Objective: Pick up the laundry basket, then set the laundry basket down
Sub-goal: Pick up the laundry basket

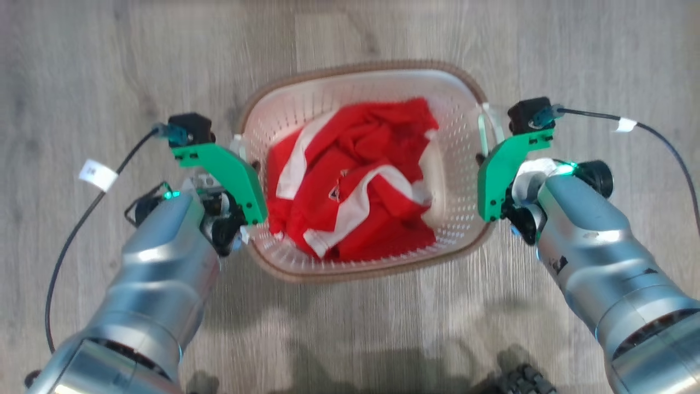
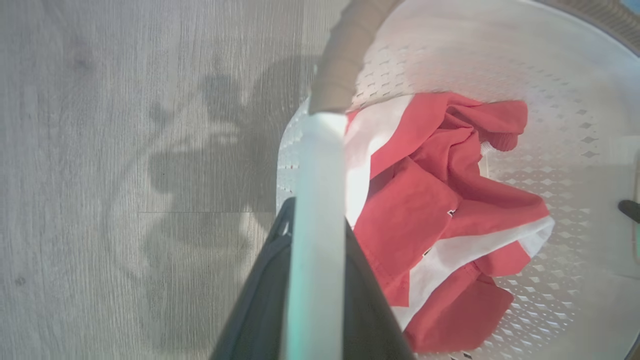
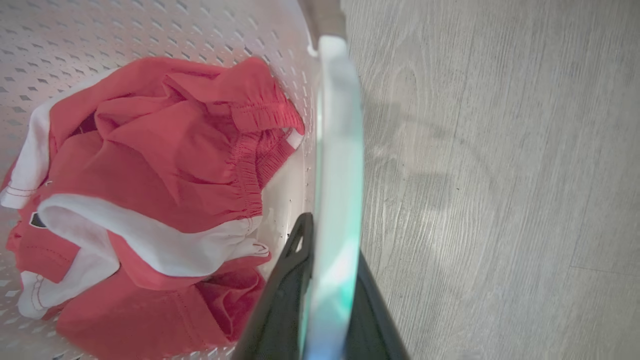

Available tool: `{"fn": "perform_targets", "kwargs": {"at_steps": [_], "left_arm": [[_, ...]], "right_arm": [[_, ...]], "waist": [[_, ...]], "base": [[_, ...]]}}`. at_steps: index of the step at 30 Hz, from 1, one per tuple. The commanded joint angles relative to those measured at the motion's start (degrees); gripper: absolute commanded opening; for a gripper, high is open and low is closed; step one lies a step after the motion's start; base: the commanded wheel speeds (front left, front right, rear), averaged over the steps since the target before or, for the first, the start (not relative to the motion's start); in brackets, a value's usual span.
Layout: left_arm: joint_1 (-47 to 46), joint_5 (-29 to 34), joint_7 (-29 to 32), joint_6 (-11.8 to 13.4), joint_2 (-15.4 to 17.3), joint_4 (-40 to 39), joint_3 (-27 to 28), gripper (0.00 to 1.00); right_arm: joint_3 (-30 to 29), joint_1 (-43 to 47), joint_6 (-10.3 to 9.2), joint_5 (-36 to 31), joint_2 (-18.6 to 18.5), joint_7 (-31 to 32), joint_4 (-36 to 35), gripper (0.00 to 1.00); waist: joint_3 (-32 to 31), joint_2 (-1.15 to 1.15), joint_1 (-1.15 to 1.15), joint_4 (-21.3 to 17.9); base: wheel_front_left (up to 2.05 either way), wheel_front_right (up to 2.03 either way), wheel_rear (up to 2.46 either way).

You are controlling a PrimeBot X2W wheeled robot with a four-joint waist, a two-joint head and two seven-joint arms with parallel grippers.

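The laundry basket, white and perforated with a brown rim, sits between my two arms in the head view, holding a crumpled red and white garment. My left gripper is at its left handle and my right gripper at its right handle. In the left wrist view, the left gripper is shut on the white handle, beside the laundry basket. The right gripper is likewise shut on the other handle, with the laundry basket to its left. A broad shadow falls on the floor under the near rim.
Pale grey wood-plank floor surrounds the basket on all sides. Black cables trail from both wrists. A dark treaded wheel of my base shows at the bottom edge.
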Motion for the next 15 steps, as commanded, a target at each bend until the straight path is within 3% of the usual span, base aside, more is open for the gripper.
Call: {"fn": "perform_targets", "kwargs": {"at_steps": [1,15], "left_arm": [[0.2,-0.8,0.2,-0.5,2.1,-0.9,0.6,0.00],[3.2,-5.8,6.2,-0.5,3.6,-0.7,-1.0,0.00]], "right_arm": [[1.0,2.5,-0.56,0.4,-0.6,1.8,0.9,0.00],[3.0,4.8,-0.56,4.3,0.0,11.9,2.2,0.00]], "waist": [[-3.3,0.00,0.00,0.0],[-14.1,0.00,0.00,-1.0]], "base": [[0.00,0.00,0.00],[0.00,0.00,0.00]]}}
